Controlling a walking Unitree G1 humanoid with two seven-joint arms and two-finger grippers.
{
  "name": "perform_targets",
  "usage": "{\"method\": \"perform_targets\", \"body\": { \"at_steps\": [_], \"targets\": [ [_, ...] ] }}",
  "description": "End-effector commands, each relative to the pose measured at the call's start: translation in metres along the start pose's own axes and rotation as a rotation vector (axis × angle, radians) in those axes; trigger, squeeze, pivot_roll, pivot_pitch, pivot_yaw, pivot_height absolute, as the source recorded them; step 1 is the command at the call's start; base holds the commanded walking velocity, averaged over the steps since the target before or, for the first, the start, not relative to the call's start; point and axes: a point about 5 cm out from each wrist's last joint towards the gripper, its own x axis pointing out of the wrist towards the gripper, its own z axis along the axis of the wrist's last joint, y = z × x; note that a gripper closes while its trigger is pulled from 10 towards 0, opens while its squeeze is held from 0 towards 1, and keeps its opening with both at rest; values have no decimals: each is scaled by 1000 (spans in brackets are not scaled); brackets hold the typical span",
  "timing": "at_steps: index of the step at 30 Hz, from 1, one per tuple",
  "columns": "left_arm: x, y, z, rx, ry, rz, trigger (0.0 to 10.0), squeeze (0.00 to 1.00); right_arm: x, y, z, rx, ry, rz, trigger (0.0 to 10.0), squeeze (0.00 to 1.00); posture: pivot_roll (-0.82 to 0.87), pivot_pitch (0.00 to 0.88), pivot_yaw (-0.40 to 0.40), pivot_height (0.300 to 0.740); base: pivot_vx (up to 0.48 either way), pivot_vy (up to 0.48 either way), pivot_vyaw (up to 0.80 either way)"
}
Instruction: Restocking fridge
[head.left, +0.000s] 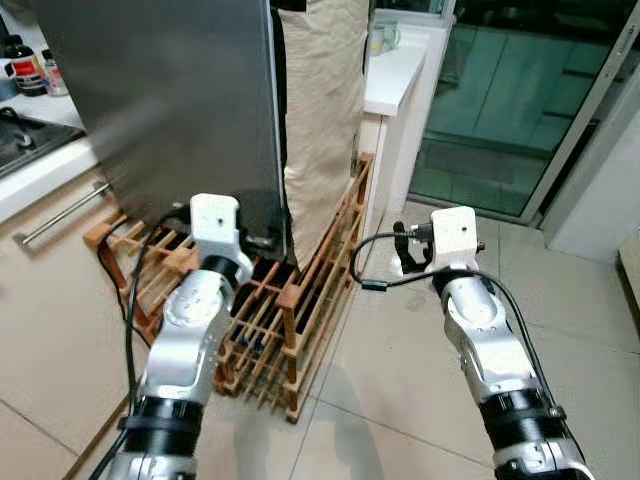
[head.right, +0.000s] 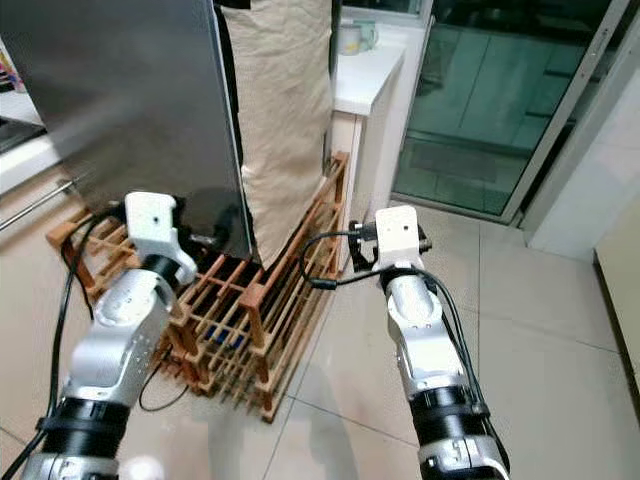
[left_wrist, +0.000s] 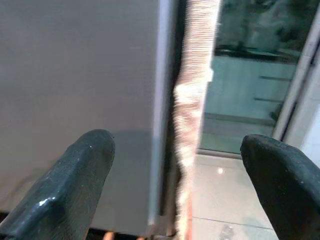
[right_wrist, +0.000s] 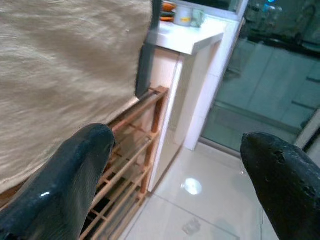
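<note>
the left gripper (left_wrist: 175, 165) hangs at the fridge door (head.left: 170, 110) edge, fingers (left_wrist: 75, 175) spread wide, gripping nothing; the right gripper (right_wrist: 175, 170), also spread and empty, waits beside the wooden rack (head.left: 300, 310). best hook the door's edge squarely.

I see a pale tiled floor (head.left: 420, 370) carrying a low wooden slatted rack (head.left: 290, 310). On the rack stand a grey steel fridge (head.left: 180, 110), just ahead of my left fingers (left_wrist: 80, 170), and beside it a beige cloth-covered panel (head.left: 320, 110).
</note>
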Motion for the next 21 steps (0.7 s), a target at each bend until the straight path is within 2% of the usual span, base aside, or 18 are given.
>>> {"method": "perform_targets", "body": {
  "at_steps": [1, 7, 11, 13, 16, 18, 21],
  "targets": [
    [6, -5, 14, 14, -53, -13, 10000, 0, 2, -5, 6, -6, -11, -16, 10000, 0, -153, 0, 26, 740, 480, 0, 0],
    [11, -9, 19, 3, -72, -11, 10000, 0, 4, -3, 10, -1, -31, -5, 10000, 0, -159, 0, 33, 740, 480, 0, 0],
    [16, 6, 14, -76, -13, 130, 10000, 0, 5, -3, 11, 0, -32, -1, 10000, 0, -161, 0, 34, 740, 420, 0, 0],
    [16, 14, 15, -106, -20, 175, 10000, 0, 4, -3, 10, 2, -32, 0, 10000, 0, -162, 0, 34, 740, 0, 0, 0],
    [14, 22, 22, -102, -54, 218, 10000, 0, 3, -2, 10, 3, -33, 5, 10000, 0, -163, 0, 35, 740, 0, 0, 0],
    [11, 23, 33, -116, -119, 200, 10000, 0, 3, -2, 10, 4, -35, 8, 10000, 0, -164, 0, 35, 740, 0, 0, 0],
    [5, 15, 46, -127, -198, 108, 10000, 0, 2, -3, 10, 5, -37, 10, 10000, 0, -163, 0, 36, 740, 0, 0, 0]
  ]
}}
